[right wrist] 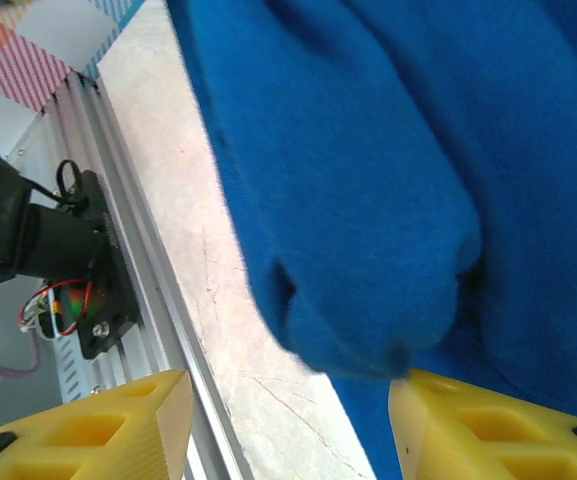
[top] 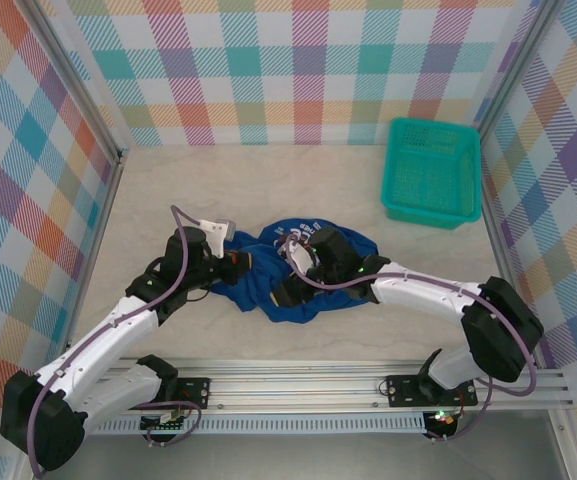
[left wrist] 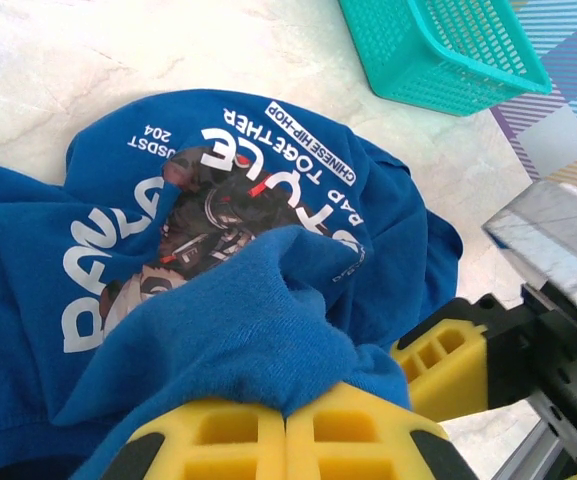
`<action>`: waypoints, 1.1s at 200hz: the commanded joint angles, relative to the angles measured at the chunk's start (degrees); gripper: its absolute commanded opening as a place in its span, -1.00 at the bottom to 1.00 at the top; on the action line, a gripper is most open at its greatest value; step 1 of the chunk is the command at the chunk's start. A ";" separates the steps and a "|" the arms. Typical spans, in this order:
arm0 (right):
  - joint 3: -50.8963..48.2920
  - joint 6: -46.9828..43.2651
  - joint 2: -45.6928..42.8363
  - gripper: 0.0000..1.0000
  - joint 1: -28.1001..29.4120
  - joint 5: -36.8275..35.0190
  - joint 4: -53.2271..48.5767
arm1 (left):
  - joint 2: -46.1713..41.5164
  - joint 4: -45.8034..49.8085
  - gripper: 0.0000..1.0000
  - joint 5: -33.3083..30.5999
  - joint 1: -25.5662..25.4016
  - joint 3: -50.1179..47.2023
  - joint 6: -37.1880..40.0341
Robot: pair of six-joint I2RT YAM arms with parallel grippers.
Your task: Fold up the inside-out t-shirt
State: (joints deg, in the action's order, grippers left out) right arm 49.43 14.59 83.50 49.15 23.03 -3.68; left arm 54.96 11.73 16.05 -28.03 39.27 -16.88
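Note:
The inside-out t-shirt lies crumpled in a royal-blue heap at the table's middle, between my two arms. Its white lettering and a printed picture face up. My left gripper sits at the heap's left edge, and its yellow jaws are shut on a fold of the t-shirt. My right gripper is on the heap's near right side. Its jaws stand open, and a bulge of blue cloth hangs just past the fingertips, touching the right finger. One of its yellow fingers pokes out beside the cloth.
A teal mesh basket stands at the back right, also seen in the left wrist view. The aluminium base rail runs along the near edge. Checkered walls enclose the table.

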 commanded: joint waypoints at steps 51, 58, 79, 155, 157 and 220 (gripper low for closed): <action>1.17 1.64 0.35 -0.58 0.39 -6.00 3.89 | -1.17 -1.88 -1.00 1.35 0.35 1.52 0.00; 1.49 1.22 0.11 -0.71 0.40 -6.43 3.32 | -1.31 -1.81 -1.00 1.29 0.37 1.43 0.03; 2.50 -0.50 -1.71 -0.97 -0.12 -7.03 -0.44 | -1.54 -1.54 -1.00 0.23 0.41 1.25 0.21; 2.08 11.63 -9.89 -1.00 -12.40 27.93 11.02 | 4.11 3.72 -1.00 -8.82 0.31 2.49 1.13; 2.08 12.03 -9.75 -1.00 -12.38 28.25 11.74 | 4.35 3.74 -1.00 -8.49 0.34 2.59 1.15; 2.62 18.12 -6.09 -1.00 -14.97 30.39 17.76 | -0.90 3.74 -0.30 -6.55 0.16 1.38 0.99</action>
State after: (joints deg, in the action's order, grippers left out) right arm 51.27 29.17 77.43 35.68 48.71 8.60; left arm 58.15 13.28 11.40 -28.58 41.65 -16.16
